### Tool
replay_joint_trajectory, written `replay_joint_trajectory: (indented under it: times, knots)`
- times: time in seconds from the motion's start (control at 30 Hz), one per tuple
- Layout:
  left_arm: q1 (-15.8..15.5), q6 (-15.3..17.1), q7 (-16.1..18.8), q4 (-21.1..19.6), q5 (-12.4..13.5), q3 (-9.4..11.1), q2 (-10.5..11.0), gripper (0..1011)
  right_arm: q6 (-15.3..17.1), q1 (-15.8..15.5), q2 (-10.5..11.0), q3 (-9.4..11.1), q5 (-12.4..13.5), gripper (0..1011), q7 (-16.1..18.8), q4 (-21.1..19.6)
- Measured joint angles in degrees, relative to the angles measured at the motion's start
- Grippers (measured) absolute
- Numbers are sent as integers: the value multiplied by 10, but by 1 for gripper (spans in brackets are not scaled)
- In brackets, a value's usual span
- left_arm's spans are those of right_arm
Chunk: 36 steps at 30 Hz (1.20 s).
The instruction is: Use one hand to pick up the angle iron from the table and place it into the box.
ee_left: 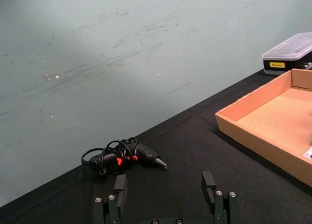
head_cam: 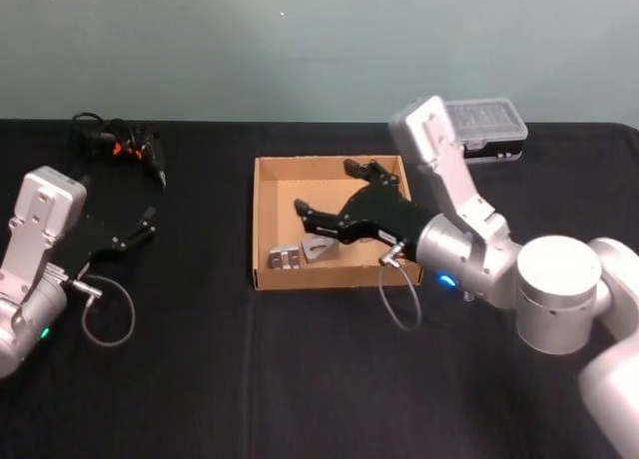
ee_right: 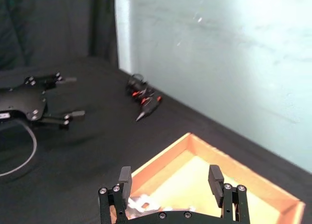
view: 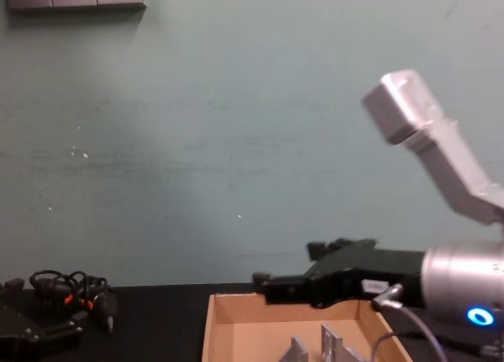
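I can see a yellow label on the black base of the clear-lidded plastic case (ee_left: pixel 287 53), but its writing is too small for me to read; the case sits on the bench (head_cam: pixel 200 369) beyond my right jaws, past the far right corner of the box (head_cam: pixel 262 220). My right gripper (head_cam: pixel 334 195) hangs over the box with its jaws spread open and nothing between them. Under and just ahead of those jaws, the angle iron (head_cam: pixel 295 251) lies on the box floor near the front left corner; in the chest view I see its metal pieces (view: pixel 331 345) standing up from the floor below the jaws. My left gripper (head_cam: pixel 150 225) sits off to the left above the bench, jaws open and holding nothing. Ahead of the left jaws, near the wall, lies a black tool with orange marks and a coiled cord (ee_left: pixel 124 157). Nothing stands between either gripper and the box.
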Motion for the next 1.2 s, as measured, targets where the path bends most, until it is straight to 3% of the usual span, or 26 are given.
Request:
replay_joint_trajectory:
  times: [0.37, 0.57, 0.9, 1.2]
  knots:
    - [0, 0, 0, 0, 0, 0, 0, 1000, -60, -65, 28, 39, -35, 1000, -52, -66]
    - [0, 0, 0, 0, 0, 0, 0, 1000, -96, -106, 39, 70, -53, 1000, -78, -89]
    - [0, 0, 0, 0, 0, 0, 0, 1000, -133, -144, 43, 104, -65, 1000, -93, -95]
    - [0, 0, 0, 0, 0, 0, 0, 1000, -154, -169, 34, 136, -55, 1000, -92, -81]
